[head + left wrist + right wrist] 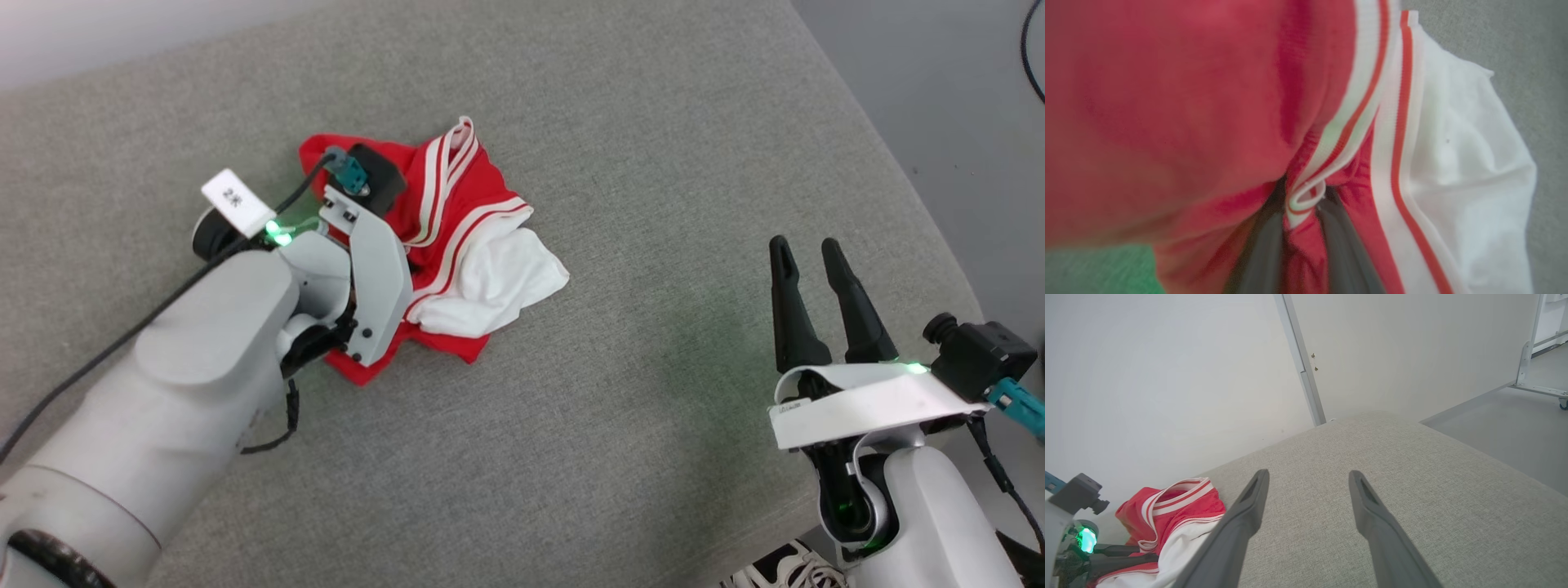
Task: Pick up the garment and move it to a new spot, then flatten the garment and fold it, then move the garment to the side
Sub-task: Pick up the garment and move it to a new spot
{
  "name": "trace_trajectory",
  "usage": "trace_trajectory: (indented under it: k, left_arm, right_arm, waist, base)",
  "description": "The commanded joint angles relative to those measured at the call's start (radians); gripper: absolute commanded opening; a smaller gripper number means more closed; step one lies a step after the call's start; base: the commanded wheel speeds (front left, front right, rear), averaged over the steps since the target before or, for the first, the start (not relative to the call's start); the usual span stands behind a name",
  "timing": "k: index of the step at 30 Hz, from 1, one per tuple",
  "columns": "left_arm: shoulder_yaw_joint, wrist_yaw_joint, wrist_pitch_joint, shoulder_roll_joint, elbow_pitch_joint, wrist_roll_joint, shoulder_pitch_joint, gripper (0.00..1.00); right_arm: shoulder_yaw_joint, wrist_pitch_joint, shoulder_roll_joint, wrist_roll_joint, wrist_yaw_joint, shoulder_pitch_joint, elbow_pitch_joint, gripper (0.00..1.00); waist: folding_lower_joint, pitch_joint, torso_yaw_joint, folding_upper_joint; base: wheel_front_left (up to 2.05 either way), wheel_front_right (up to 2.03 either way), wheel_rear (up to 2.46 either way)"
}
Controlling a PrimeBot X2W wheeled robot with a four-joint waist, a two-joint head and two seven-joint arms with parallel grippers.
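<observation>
Garment [490, 184] lies crumpled left of centre on the grey cushion [620, 392] | your left gripper [1305, 198] pinches its striped fold | your right gripper [806, 245] hangs lower right, fingers spread, empty.

A bare test room: plain white wall [1167, 375], grey floor [1506, 424], wheeled metal frame [1535, 389], grey upholstered cushion [1412, 477].
</observation>
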Motion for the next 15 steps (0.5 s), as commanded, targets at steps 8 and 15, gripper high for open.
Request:
trace_trajectory:
  k: [8,15]
  left_arm:
    - [-0.169,0.021,-0.093,0.016,0.085,0.006,0.016,0.48]
    - [-0.165,0.015,-0.292,-0.03,0.066,-0.041,-0.065,1.0]
  right_arm:
    - [-0.027,0.0,0.002,-0.037,-0.001,-0.009,0.006,1.0]
    - [-0.048,0.0,0.002,-0.108,-0.001,0.007,0.018,1.0]
  waist:
    - [0.0,-0.008,0.056,0.0]
    - [0.0,-0.077,0.179,0.0]
  base:
    - [0.0,0.0,0.0]
    - [0.0,0.0,0.0]
